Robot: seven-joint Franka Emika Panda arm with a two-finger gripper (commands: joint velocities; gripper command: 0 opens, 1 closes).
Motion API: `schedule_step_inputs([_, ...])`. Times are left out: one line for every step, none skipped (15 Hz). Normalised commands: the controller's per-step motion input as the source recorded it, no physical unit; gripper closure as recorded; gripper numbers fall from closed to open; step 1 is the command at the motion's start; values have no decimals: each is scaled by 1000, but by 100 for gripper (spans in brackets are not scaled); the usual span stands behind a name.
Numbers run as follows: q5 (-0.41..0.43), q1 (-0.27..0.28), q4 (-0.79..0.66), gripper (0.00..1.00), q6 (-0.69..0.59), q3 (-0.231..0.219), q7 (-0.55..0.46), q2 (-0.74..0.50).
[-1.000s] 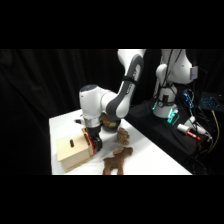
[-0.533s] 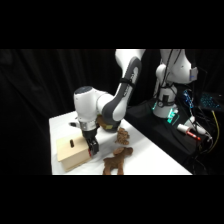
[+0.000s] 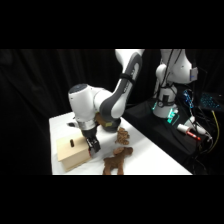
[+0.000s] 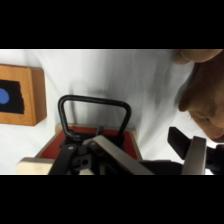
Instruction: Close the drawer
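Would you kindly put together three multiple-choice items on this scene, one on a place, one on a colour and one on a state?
1. In the side view, where is the gripper?
A. down at the wooden box
B. over the plush animal
C. high above the table

2. In the wrist view, what colour is the drawer front behind the black loop handle?
A. blue
B. red
C. green

3. How do the gripper's fingers stand?
A. shut on the handle
B. shut on the plush
C. apart, gripping nothing

Key:
1 A, it sits low against the box's side.
2 B, red shows under the loop.
3 C, a bare gap shows between them.
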Motion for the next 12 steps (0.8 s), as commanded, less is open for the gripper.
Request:
schedule_step_inputs([-144,54,5,0,-574,-55,-12,-355])
schedule_step_inputs([-138,51,19,0,-564,-50,-10,-346])
schedule_step_inputs([-123,43,39,0,-551,-44,-3,-344])
schedule_step_inputs([-110,35,54,0,-511,-33,-11,-320])
schedule_step_inputs([-98,27,77,0,-505,-22,-23,-295])
schedule_step_inputs([-83,19,93,0,-469,-13,-24,-264])
schedule_step_inputs([-80,17,101,0,-424,-13,-9,-230])
schedule_step_inputs([-45,-3,109,0,-395,7,-49,-201])
schedule_step_inputs([-44,-6,102,0,-341,8,-49,-180])
schedule_step_inputs([-26,-17,91,0,-284,17,-68,-162])
schedule_step_inputs([8,-36,77,0,-232,33,-116,-145])
schedule_step_inputs([33,-51,45,0,-162,45,-153,-142])
